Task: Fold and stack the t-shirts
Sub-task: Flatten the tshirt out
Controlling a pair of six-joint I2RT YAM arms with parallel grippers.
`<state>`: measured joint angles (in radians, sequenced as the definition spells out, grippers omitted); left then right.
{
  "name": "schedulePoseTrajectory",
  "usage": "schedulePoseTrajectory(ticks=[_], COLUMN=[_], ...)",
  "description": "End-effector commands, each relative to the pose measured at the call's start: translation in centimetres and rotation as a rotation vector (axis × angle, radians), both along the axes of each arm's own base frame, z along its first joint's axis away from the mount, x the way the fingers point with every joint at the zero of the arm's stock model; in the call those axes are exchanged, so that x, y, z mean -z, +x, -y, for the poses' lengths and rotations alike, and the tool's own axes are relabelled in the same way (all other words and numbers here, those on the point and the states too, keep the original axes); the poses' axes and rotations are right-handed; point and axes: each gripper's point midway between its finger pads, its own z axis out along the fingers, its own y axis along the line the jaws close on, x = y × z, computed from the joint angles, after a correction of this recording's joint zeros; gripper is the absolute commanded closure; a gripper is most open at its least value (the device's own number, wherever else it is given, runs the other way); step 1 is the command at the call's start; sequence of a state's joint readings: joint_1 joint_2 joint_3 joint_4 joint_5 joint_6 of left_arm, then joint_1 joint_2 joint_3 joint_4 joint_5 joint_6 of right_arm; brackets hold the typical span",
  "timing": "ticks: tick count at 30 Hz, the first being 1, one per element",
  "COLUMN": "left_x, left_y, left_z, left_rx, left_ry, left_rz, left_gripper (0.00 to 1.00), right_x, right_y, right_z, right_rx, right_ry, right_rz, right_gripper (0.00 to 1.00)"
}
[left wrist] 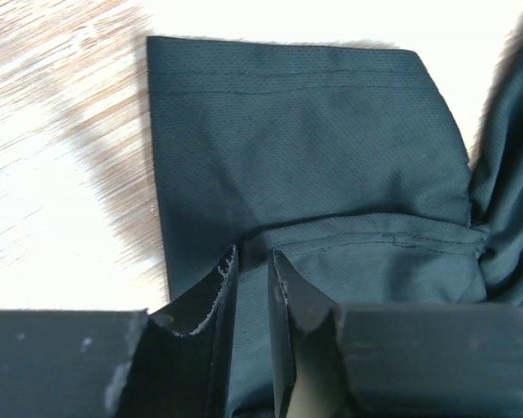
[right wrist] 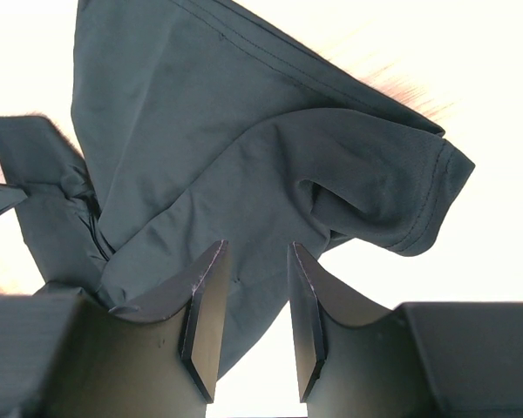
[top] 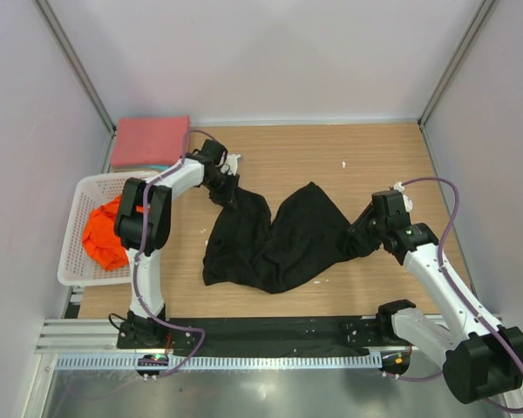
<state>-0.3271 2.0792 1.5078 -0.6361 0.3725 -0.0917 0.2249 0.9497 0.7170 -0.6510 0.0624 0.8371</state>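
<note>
The black t-shirt [top: 270, 239] lies crumpled across the middle of the wooden table, stretched between both grippers. My left gripper [top: 229, 190] is closing on its upper left corner; in the left wrist view the jaws [left wrist: 253, 257] stand close together with the cloth [left wrist: 314, 148] between them, near a sleeve. My right gripper [top: 363, 231] is at the shirt's right edge; in the right wrist view the jaws [right wrist: 255, 252] stand apart over the cloth [right wrist: 244, 148] with bare table showing between them. The pinkish-red t-shirt [top: 151, 141] lies folded at the back left. The orange t-shirt [top: 105, 233] is bunched in the basket.
A white mesh basket [top: 74, 261] stands at the left edge of the table [top: 349, 157], beside my left arm. Grey walls close in the back and sides. A metal rail [top: 270, 335] runs along the near edge.
</note>
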Motion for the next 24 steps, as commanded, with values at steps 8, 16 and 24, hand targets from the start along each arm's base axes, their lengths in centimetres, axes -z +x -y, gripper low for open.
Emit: schedulePoseTrajectory(ticks=[8,16,24], left_x=[-2.3,-4.6,-9.3], left_y=[0.1,0.0,-2.4], left_z=[1.1,0.8,-1.2], left_rx=[0.047,0.011,-0.106], left_ry=[-0.055,-0.038,-0.003], left_rz=[0.055,0.066,0.112], left_gripper=[0.85,1.0,1.0], right_x=[-0.5,-0.4,-1.4], right_y=[0.5,0.6,1.9], right_z=[0.0,0.9,2.5], right_rx=[-0.002,0.06,0.126], right_ry=[-0.001,-0.026,-0.111], right_rz=[0.034,0.013,0.008], right_gripper=[0.61,0.6,0.56])
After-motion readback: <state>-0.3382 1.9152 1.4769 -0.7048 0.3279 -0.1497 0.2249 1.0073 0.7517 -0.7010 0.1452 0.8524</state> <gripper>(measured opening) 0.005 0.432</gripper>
